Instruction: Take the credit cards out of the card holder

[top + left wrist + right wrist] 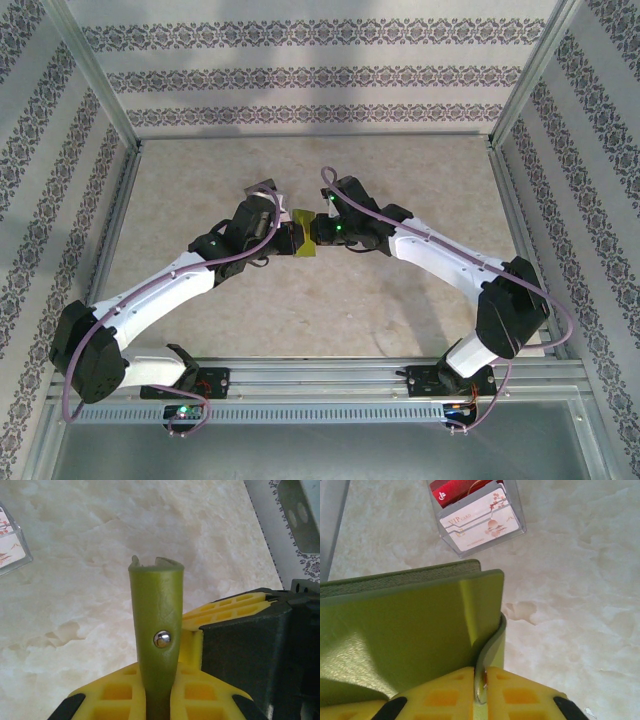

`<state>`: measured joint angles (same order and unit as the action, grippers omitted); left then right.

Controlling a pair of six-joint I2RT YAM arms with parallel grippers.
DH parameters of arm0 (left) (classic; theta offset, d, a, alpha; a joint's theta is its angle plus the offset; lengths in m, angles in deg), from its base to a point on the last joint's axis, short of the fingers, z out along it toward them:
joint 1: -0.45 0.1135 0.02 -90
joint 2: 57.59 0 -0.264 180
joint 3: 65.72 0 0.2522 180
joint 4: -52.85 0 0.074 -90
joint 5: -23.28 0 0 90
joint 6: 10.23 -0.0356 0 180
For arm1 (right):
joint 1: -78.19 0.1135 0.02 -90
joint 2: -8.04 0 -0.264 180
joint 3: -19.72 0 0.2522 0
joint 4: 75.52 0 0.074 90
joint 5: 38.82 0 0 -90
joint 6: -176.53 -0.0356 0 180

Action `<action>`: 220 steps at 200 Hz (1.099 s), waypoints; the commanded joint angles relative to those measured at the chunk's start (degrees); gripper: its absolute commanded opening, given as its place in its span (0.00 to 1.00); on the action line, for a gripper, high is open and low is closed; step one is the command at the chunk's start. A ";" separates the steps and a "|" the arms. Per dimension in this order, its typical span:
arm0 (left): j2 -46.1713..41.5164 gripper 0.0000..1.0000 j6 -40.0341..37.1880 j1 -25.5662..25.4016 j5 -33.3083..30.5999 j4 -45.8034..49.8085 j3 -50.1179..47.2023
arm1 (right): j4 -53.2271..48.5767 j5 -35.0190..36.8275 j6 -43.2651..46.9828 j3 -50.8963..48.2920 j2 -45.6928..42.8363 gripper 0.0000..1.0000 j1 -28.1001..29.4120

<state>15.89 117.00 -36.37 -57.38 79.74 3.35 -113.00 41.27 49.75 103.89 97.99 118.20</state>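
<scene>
Card holder [410, 640] pinched by left and right jaws; I fear uneven pulls could tear or drop it.

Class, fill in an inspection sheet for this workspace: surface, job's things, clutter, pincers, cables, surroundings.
Surface: pale marbled table.
Job's things: olive card holder gripped between both pincers; red and pale credit cards sit in a clear case on the table.
Clutter: nothing seen.
Pincers: left pincer shut on the holder's snap edge; right pincer shut on a holder flap.
Cables: purple cables run along both arms.
Surroundings: patterned walls, metal frame.
</scene>
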 commanded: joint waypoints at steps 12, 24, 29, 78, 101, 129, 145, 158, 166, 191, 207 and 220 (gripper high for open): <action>-2.10 0.00 -0.93 -1.61 1.54 -3.55 1.82 | -4.21 4.86 1.31 -1.05 1.83 0.00 -0.80; -2.39 0.00 -0.95 -1.63 1.00 -3.30 1.68 | -4.44 5.14 1.52 -1.41 1.23 0.00 -1.03; -2.52 0.00 -0.98 -1.65 0.78 -3.21 1.57 | -4.55 5.25 1.62 -1.65 0.92 0.00 -1.15; -3.42 0.00 -0.58 -1.59 -1.17 -1.33 1.07 | -4.52 4.22 3.40 -5.05 -2.59 0.00 -3.38; -3.62 0.00 -0.47 -1.59 -1.33 -1.08 0.60 | -4.08 1.89 5.70 -6.30 -4.28 0.00 -4.62; -3.97 0.00 -0.50 -1.59 -1.74 -1.14 0.16 | -1.60 -3.34 6.64 -8.53 -6.24 0.00 -7.02; -4.19 0.00 -0.50 -1.59 -1.44 -1.04 0.48 | -0.36 -5.81 6.83 -9.88 -7.04 0.00 -8.24; -4.34 0.00 -0.50 -1.59 -1.17 -0.80 0.88 | -0.19 -6.88 6.91 -10.35 -7.70 0.00 -9.14; -4.47 0.00 -0.51 -1.55 -0.92 -0.82 1.04 | 0.29 -7.69 7.00 -10.87 -8.18 0.00 -9.65; -4.92 0.00 -0.32 -1.44 -0.32 -1.08 1.33 | 3.03 -12.31 6.91 -12.68 -9.73 0.01 -11.87; -5.12 0.00 -0.06 -1.25 0.16 -1.40 1.33 | 5.48 -15.19 6.08 -14.16 -11.04 0.04 -13.48; -5.35 0.00 0.25 -1.06 0.91 -1.91 1.31 | 7.77 -18.73 5.93 -15.31 -12.21 0.14 -14.83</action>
<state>12.74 117.05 -38.12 -55.98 79.92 3.27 -107.21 25.66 55.43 91.04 88.35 106.44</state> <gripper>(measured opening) 0.128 0.064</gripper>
